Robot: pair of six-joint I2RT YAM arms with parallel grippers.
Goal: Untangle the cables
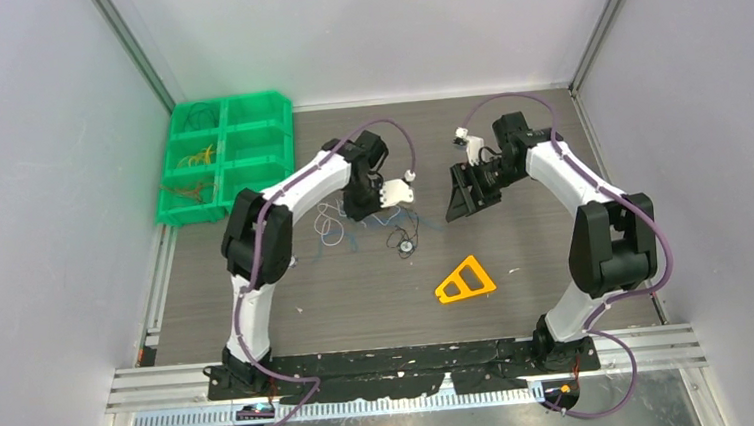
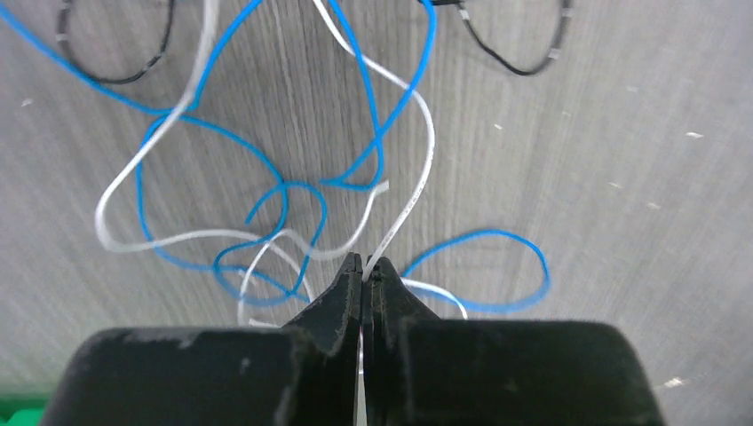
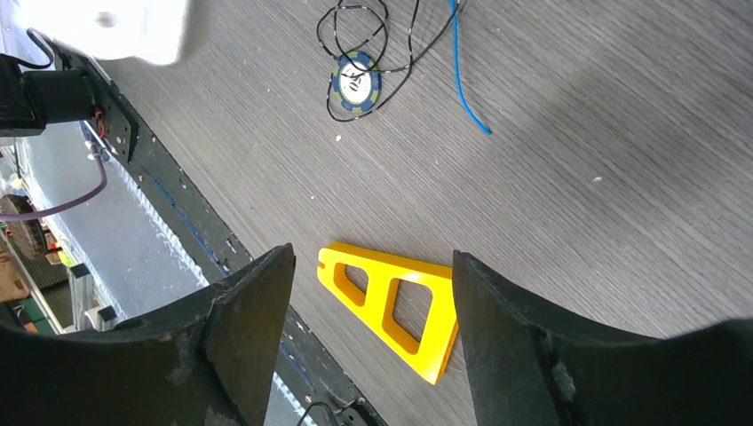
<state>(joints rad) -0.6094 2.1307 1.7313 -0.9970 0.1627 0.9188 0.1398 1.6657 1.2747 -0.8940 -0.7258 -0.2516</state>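
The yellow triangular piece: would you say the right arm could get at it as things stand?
Probably yes: the right gripper is open and faces the yellow triangular piece, which lies by itself with nothing over it.

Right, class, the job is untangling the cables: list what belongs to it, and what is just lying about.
Belongs: white cable, pinched in the left claw; blue cable; black cable; green tray with more cables in it.
Lying about: yellow triangle; round blue disc.
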